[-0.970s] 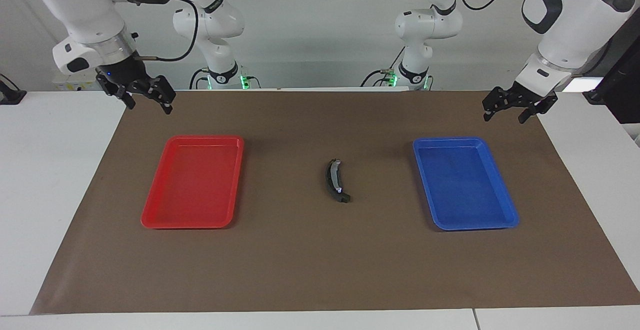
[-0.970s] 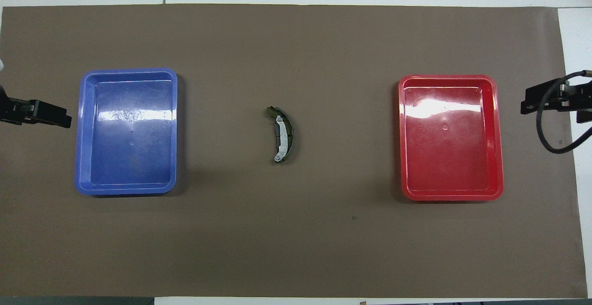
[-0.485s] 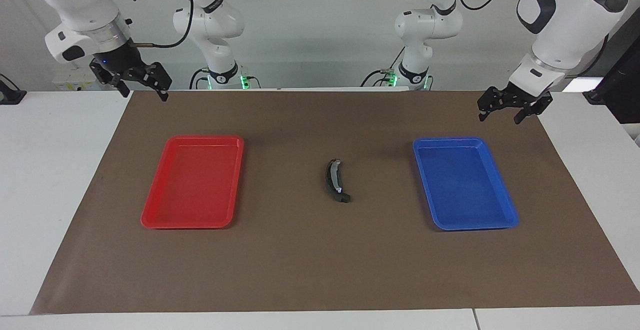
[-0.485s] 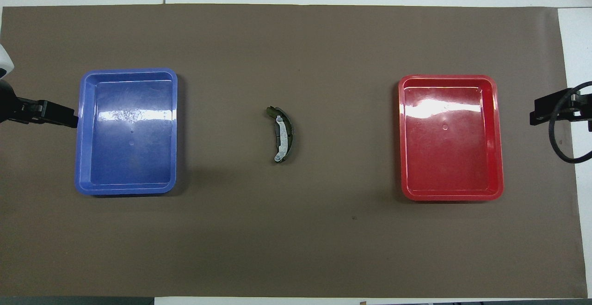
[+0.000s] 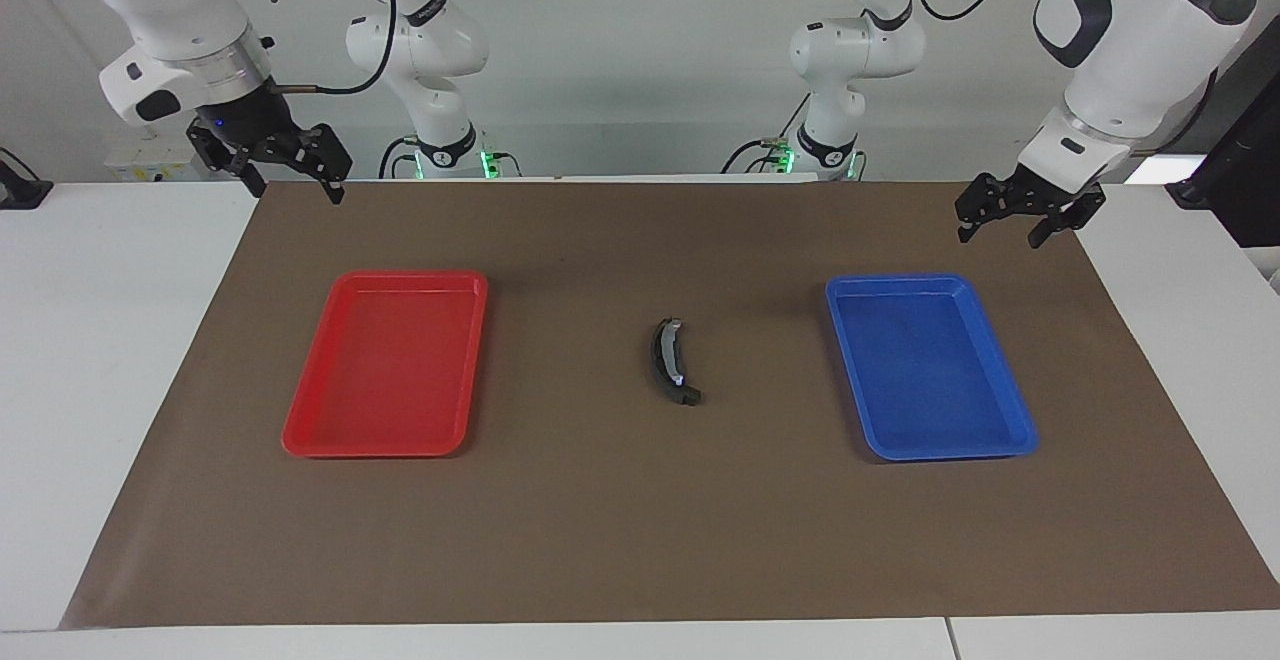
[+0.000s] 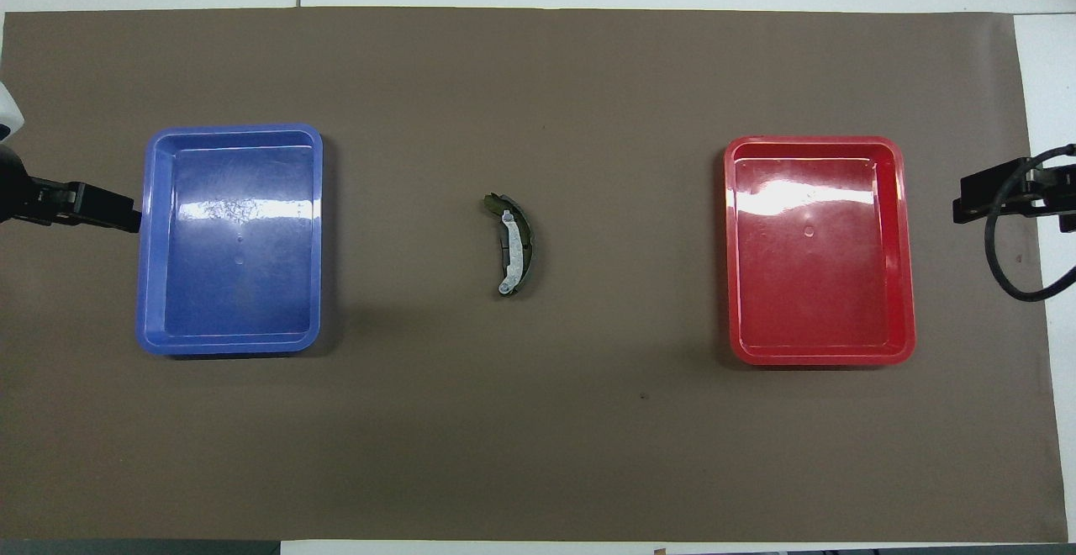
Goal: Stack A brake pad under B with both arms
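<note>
B (image 5: 672, 362) (image 6: 514, 244), a curved black piece with a silvery strip along it, lies on the brown mat midway between the two trays. I cannot make out the A brake pad as a separate thing in either view. My left gripper (image 5: 1002, 236) (image 6: 105, 210) hangs open and empty over the mat's edge at the left arm's end, beside the blue tray. My right gripper (image 5: 297, 190) (image 6: 979, 199) hangs open and empty over the mat's edge at the right arm's end. Both grippers are well apart from B.
A blue tray (image 5: 1010, 440) (image 6: 148, 235) with nothing in it lies toward the left arm's end. A red tray (image 5: 300, 435) (image 6: 904, 244) with nothing in it lies toward the right arm's end. The brown mat (image 5: 600, 540) covers most of the white table.
The right gripper has risen a little and drifted outward over the mat's edge. The left gripper has shifted slightly toward the blue tray. B has not moved.
</note>
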